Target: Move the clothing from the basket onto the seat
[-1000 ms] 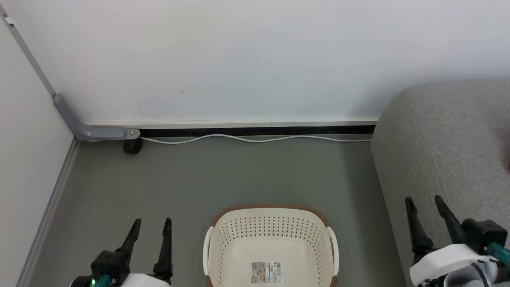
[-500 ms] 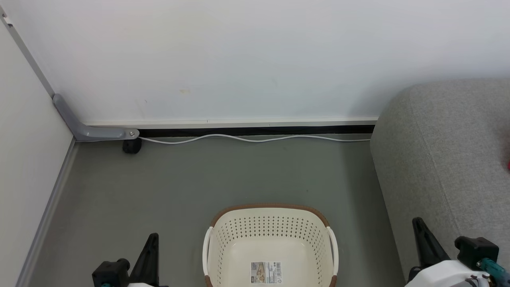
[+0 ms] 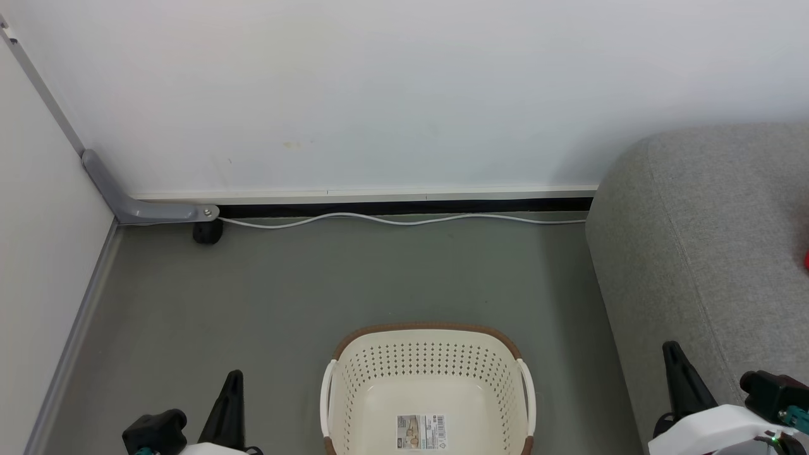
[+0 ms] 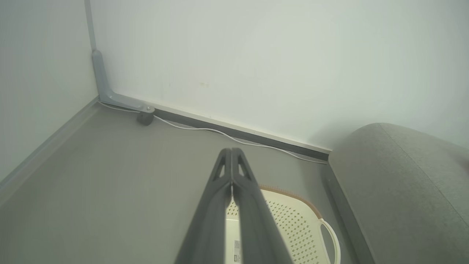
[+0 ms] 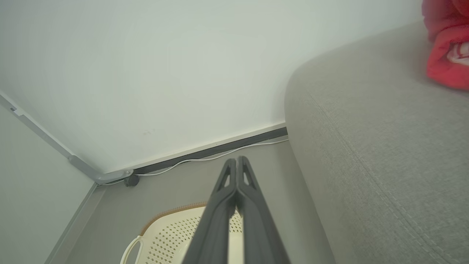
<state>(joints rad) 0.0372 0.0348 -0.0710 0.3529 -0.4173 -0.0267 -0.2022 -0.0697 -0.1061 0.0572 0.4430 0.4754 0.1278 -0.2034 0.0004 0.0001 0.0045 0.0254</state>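
Observation:
The cream basket (image 3: 430, 329) stands on the floor at the bottom centre, with nothing in it but the label sticker (image 3: 421, 432) on its bottom. The grey seat (image 3: 714, 253) fills the right side. Red clothing (image 5: 445, 55) with a white patch lies on the seat, at the top right of the right wrist view; a red sliver of the clothing (image 3: 806, 259) shows at the head view's right edge. My left gripper (image 3: 235, 375) is low, left of the basket, shut and empty (image 4: 231, 150). My right gripper (image 3: 671, 346) is over the seat's front edge, shut and empty (image 5: 237, 159).
A white cable (image 3: 404, 220) runs along the foot of the back wall. A grey bracket (image 3: 145, 208) and a small black foot (image 3: 207, 232) sit in the left corner. A side wall (image 3: 44, 265) bounds the grey floor (image 3: 316, 284) on the left.
Both grippers have gone from open to shut and have drawn back toward the bottom edge of the head view. The basket and the seat have stayed put.

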